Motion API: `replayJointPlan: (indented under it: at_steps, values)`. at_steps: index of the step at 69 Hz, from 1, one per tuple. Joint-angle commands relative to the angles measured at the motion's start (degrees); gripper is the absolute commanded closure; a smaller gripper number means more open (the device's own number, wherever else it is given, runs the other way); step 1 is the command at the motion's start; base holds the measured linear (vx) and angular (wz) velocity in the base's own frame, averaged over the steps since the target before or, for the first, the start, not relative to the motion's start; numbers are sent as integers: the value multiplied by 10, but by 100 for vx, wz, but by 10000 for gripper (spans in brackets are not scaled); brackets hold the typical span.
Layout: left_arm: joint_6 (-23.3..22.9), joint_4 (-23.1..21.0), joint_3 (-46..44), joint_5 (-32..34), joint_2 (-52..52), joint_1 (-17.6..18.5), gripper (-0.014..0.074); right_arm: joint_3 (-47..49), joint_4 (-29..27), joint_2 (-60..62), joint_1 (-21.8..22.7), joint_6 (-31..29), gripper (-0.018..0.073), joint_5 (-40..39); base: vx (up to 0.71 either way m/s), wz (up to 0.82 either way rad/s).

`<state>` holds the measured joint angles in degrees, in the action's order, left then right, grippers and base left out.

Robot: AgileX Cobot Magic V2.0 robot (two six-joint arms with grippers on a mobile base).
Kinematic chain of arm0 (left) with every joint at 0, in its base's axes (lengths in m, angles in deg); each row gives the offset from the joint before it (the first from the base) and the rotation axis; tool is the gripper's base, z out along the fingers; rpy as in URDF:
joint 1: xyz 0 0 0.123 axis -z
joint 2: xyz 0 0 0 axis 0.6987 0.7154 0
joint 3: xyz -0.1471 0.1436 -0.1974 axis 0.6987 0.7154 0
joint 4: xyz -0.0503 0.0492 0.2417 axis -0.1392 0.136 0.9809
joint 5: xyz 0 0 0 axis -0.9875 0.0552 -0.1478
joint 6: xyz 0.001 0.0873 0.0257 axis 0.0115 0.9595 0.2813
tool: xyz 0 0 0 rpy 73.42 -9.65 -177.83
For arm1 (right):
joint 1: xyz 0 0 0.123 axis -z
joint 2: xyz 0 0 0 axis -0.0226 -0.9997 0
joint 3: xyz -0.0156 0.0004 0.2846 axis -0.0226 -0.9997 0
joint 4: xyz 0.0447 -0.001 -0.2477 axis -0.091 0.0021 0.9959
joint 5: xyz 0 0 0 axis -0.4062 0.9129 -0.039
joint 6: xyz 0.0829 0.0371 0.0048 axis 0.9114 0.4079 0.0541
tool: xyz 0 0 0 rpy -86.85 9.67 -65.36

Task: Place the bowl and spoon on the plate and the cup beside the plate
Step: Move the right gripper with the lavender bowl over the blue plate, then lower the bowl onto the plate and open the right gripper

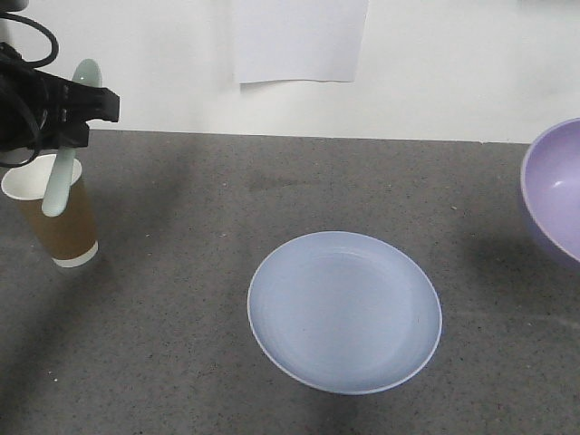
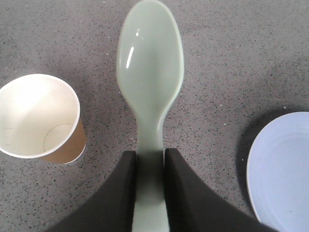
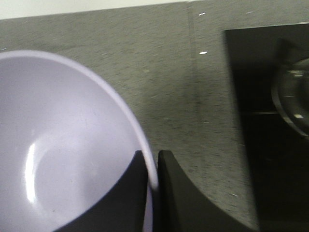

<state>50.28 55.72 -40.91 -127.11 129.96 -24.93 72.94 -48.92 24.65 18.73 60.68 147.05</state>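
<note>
Exterior front-facing view, left side: the left gripper [image 1: 77, 104] is closed narrow on the spoon [image 1: 62, 186], which hangs steeply from the jaws and overlaps the cup [image 1: 59, 217] in this view. The left wrist view settles the relation: the spoon [image 2: 150, 67] is pinched at its handle between the black fingers [image 2: 120, 193], with its head reaching out over bare grey counter [image 2: 217, 58]. The cup [image 2: 38, 116] stands upright just to one side and is not touched. The cup is well apart from the plate [image 1: 344, 313], so its placing is not yet done.

Centre: the plate lies flat on the counter with nothing on it.

Right side: the bowl [image 1: 557, 190] is partly out of view at the picture edge and appears raised off the counter. In the right wrist view the right gripper [image 3: 152, 162] is clamped on the rim of the bowl [image 3: 63, 145], one finger inside the wall and one outside.

Assessment: the step in hand appears to be carrying both pieces to the plate.
- Keep the bowl level, since a rim pinch may let it swing.
- Set the bowl down off-centre on the plate, leaving a bare strip for the spoon.
- Take the spoon away from the cup before lowering it, as the light paper cup would tip easily.
- Lay the spoon flat on the plate beside the bowl, and open the jaws only once it rests there.
</note>
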Motion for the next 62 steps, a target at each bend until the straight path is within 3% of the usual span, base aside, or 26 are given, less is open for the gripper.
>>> replayJointPlan:
  at_steps: [1, 13, 31, 41, 62]
  values:
    - [-2, 4, -14, 30, -18, 2, 603, 17, -75, -21, 2, -47, 563, -27, 0, 0]
    - [-2, 4, -14, 30, -18, 2, 603, 17, -101, -70, -31, -74, 563, -16, 0, 0]
    - [-2, 4, -14, 30, -18, 2, 603, 17, -59, -170, -211, -36, 563, -97, 0, 0]
    - [-2, 4, -14, 32, -18, 2, 603, 17, -19, -238, -279, 2, 563, -138, 0, 0]
    - [-2, 4, -14, 33, -18, 2, 603, 17, -21, -328, -339, 3, 563, -194, 0, 0]
